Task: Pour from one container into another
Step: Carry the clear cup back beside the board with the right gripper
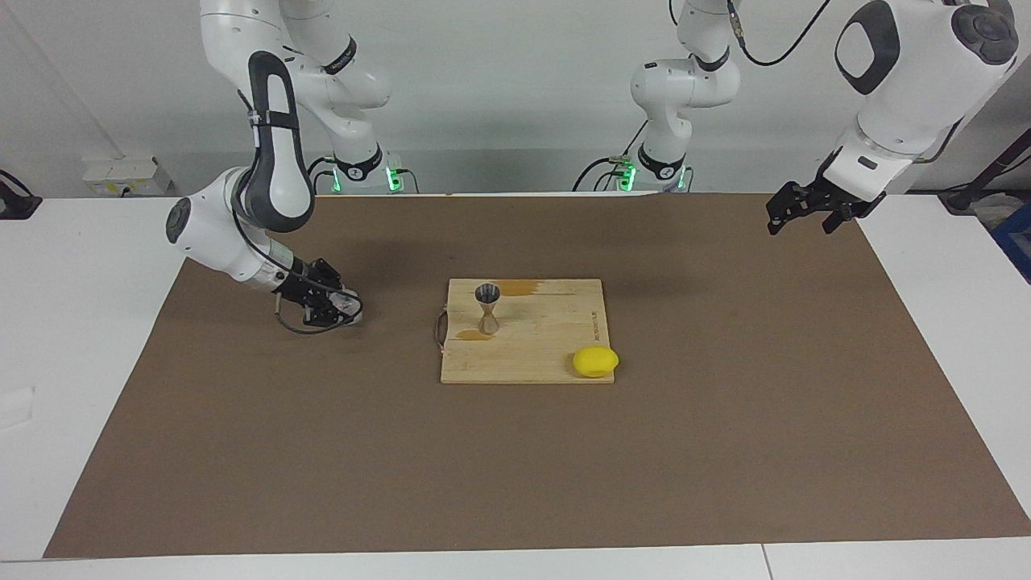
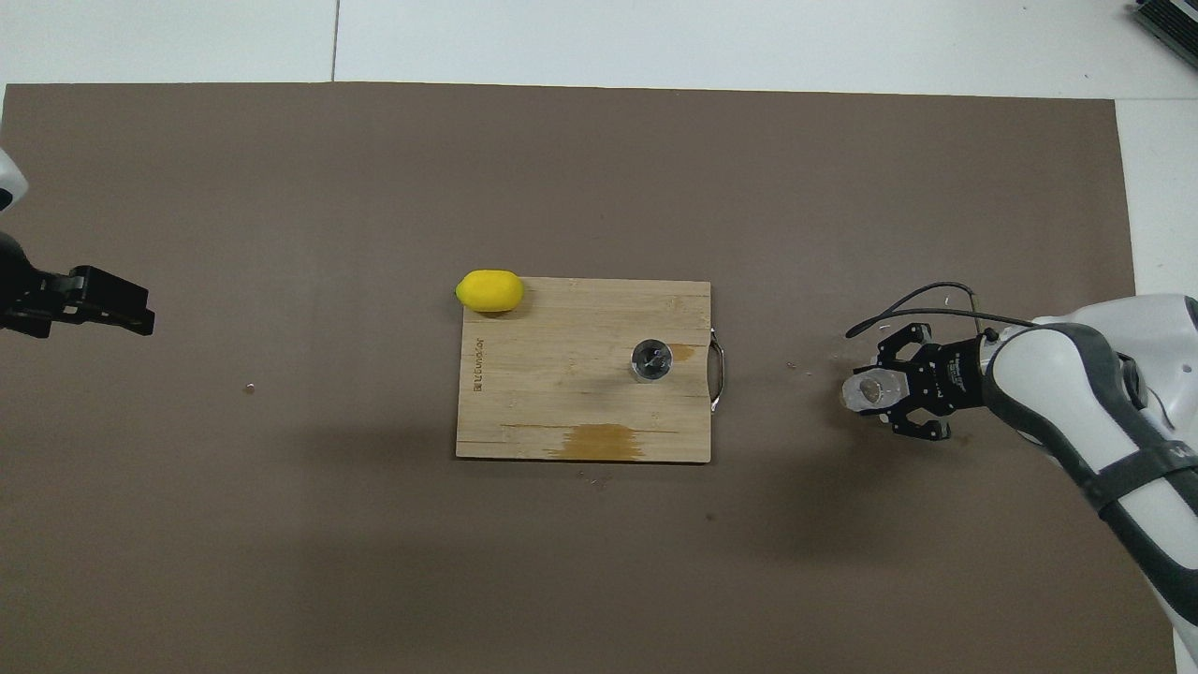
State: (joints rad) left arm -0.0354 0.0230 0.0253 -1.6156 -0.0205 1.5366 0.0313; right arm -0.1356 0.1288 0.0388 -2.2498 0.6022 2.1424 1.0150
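I have the right gripper (image 1: pixel 342 308) closed around the clear cup (image 2: pixel 869 391) at middle-left of the facing frame, so I'd lift level before tipping over the jigger (image 1: pixel 487 308) mid-frame on the board (image 1: pixel 548 354); left gripper (image 1: pixel 805 211) waits open, upper right.

The wooden cutting board (image 2: pixel 562 374) carries a small printed brand mark along one edge, too small to read.

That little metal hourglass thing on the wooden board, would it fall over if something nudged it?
Probably yes. The jigger stands upright on a narrow foot with a thin waist, so it looks tippy. Being metal, it likely wouldn't break. On its side it might roll across the cutting board.
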